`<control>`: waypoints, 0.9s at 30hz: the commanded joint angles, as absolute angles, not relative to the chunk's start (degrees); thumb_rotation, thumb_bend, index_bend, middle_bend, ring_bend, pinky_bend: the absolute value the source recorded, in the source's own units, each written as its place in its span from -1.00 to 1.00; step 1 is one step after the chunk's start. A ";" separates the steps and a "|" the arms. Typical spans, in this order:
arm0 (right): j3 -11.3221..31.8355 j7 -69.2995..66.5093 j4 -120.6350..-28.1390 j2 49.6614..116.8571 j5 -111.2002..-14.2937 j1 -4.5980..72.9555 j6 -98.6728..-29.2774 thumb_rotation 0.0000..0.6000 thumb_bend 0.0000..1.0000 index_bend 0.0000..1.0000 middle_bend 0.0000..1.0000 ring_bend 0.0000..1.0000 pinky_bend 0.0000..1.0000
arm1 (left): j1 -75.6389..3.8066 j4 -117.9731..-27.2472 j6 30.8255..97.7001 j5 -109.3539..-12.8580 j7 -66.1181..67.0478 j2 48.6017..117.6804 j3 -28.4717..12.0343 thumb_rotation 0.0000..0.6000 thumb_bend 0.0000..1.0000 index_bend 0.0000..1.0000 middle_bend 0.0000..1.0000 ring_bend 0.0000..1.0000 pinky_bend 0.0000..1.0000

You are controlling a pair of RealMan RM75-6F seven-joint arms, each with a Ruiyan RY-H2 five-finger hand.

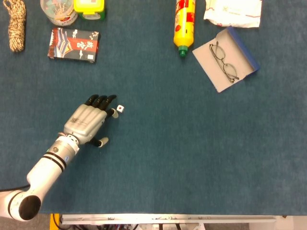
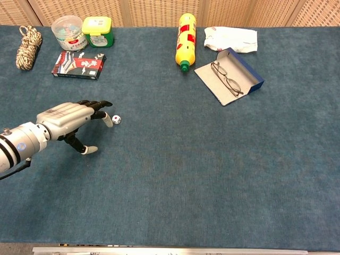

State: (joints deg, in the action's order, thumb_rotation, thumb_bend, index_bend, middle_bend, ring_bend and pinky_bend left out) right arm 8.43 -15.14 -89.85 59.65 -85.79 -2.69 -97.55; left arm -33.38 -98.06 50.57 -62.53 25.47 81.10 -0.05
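Dice, a single small white cube with a red spot on top, lies on the blue tabletop just beside the left hand, at the tips of its fingers; whether a fingertip touches it cannot be told, though in the chest view a narrow strip of cloth shows between the dice and the nearest fingertip. The left hand lies palm down over the tabletop, its fingers stretched forward and slightly apart, the thumb splayed out to the side below them, holding nothing. Taking the dice as the landmark: a red and black card box lies well beyond it toward the far edge and to the left, with a coil of rope, a clear round tub and a yellow-green box farther still in that direction. A yellow bottle lies on its side well beyond the dice to the right, and farther right sits an open blue glasses case with spectacles in it, a white bag behind that. The right hand shows in neither view.
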 commanded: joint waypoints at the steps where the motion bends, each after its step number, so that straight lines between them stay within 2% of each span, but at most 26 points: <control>1: 8.44 -15.07 -89.86 59.67 -85.79 -2.63 -97.44 1.00 -0.88 -0.24 -0.31 -0.58 -0.30 | -33.82 -98.14 50.43 -62.13 25.68 81.15 -0.08 1.00 -0.51 -0.46 -1.00 -1.00 -1.00; 27: 8.26 -14.18 -89.85 59.87 -85.96 -2.09 -96.15 1.00 -0.88 -0.24 -0.31 -0.58 -0.30 | -37.91 -96.76 49.75 -56.45 26.67 82.34 -0.75 1.00 -0.51 -0.49 -1.00 -1.00 -1.00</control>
State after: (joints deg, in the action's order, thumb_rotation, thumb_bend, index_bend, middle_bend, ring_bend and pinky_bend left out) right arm 8.27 -14.20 -89.85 59.86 -85.95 -2.10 -96.17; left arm -37.79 -96.80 49.70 -56.67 26.78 82.39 -0.62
